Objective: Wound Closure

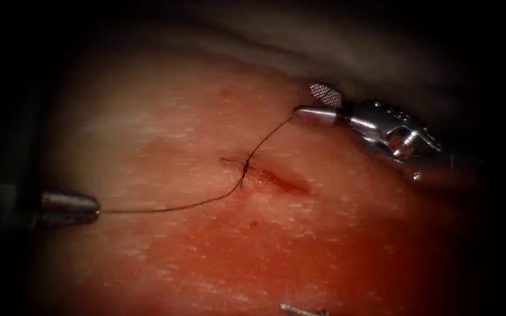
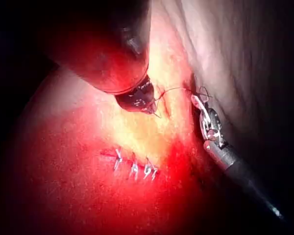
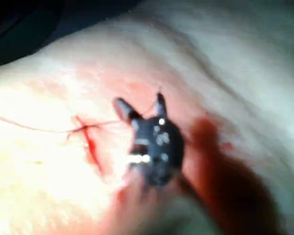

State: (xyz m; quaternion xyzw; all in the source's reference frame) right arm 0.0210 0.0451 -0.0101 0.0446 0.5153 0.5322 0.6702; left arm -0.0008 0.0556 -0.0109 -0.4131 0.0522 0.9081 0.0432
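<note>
The right tool, at the far right of the cut, is seen with its jaws parted; the thread reaches the tip of its lower jaw, though whether that jaw grips anything cannot be told. The left tool, at the near left, is closed on the thread's other end. Between them the thread is drawn across the tissue through a dark knot on the cut. A needle is not made out. The thread is judged light, limp and slippery, best held well back from the knot; the tissue looks soft and easily torn.
</note>
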